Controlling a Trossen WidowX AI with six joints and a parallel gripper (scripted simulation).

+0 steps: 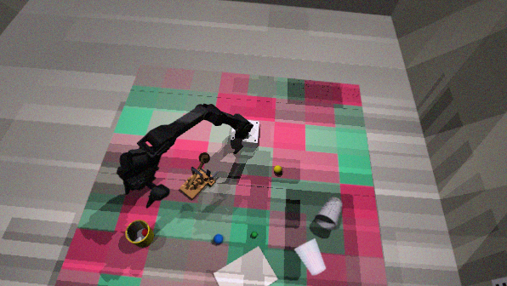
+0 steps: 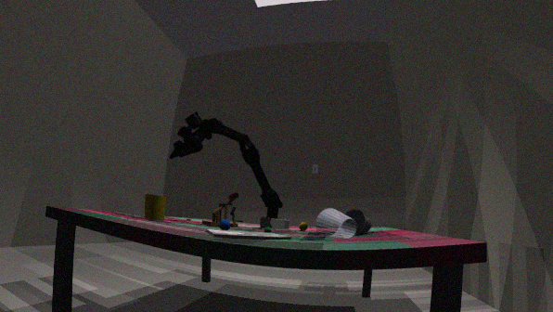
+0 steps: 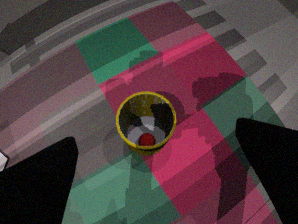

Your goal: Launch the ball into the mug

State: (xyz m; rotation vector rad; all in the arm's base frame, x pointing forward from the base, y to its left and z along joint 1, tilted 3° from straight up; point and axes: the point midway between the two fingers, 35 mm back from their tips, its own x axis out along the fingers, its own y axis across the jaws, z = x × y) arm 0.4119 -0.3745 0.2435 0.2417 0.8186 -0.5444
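Starting at the left of the top view, I am seeing the yellow mug (image 1: pixel 150 240) (image 2: pixel 155 207) (image 3: pixel 121 134) standing upright with its mouth facing up, a good way for it to be catching something lobbed in. A red ball (image 1: pixel 145 232) (image 3: pixel 146 140) is lying inside, at the bottom — so I am judging that the shot has landed and the task is likely done. Next, I am holding my gripper (image 1: pixel 137 197) (image 2: pixel 172 155) (image 3: pixel 157 136) high, fingers spread wide with nothing between them; in the wrist view the mug is sitting framed between the tips, which probably serves for checking the result. Rightward, the catapult (image 1: pixel 195 185) (image 2: pixel 218 218) is resting on the table, its throwing arm raised with the cup (image 1: pixel 204 157) (image 2: pixel 233 197) at its end, as it would be after firing. Further right, the blue ball (image 1: pixel 218 238) (image 2: pixel 225 225), the green ball (image 1: pixel 254 234) (image 2: pixel 267 229) and the yellow ball (image 1: pixel 277 169) (image 2: pixel 302 226) are lying loose, apparently mere extras. I am seeing no need for closing on anything — backing off without knocking the mug is the only care left.
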